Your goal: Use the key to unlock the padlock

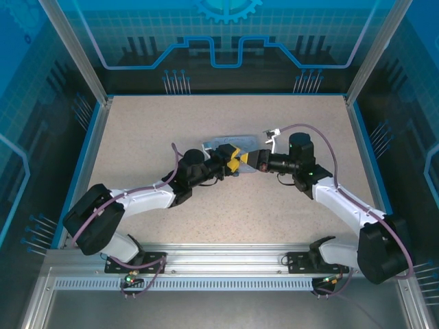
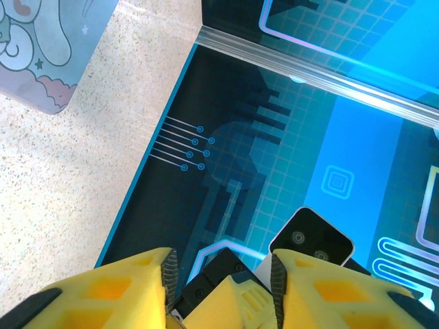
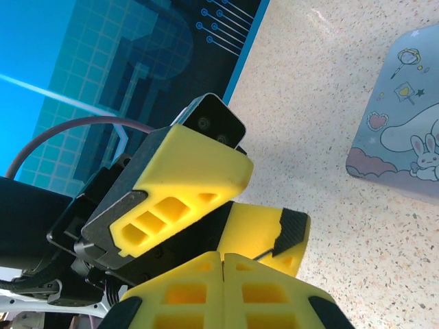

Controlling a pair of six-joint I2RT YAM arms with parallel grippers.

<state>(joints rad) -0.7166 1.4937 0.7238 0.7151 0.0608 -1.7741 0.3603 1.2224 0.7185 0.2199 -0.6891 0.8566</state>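
Where the two sets of yellow fingers meet over the middle of the table, the right gripper (image 3: 223, 264) has its jaws pressed flat together, with just a thin seam between the two pads. A thin dark sliver shows right beside its tip, but it's too small for me to say what it is. The left gripper (image 2: 223, 267) has its jaws parted, and the right gripper's yellow tip sits in the gap between them, nearly filling it. Seen from the right wrist, one of the left fingers (image 3: 182, 188) lies slantwise just past the closed pair, and the other, with a black pad at its end, sits lower down beside them. Whether the padlock or the key is tucked inside that knot of fingers I can't tell.

Moving outward, the two grippers point nose to nose, and the arms come in from either side in a shallow V. Just beyond them a pale blue-grey tin box (image 1: 221, 142) with cartoon rabbit drawings on its lid lies flat on the speckled table (image 1: 206, 116). From above, the fingers sit right at the box's near edge, but they're held well above it, not touching it. Blue patterned walls (image 1: 226, 41) close in the table at the back and sides.
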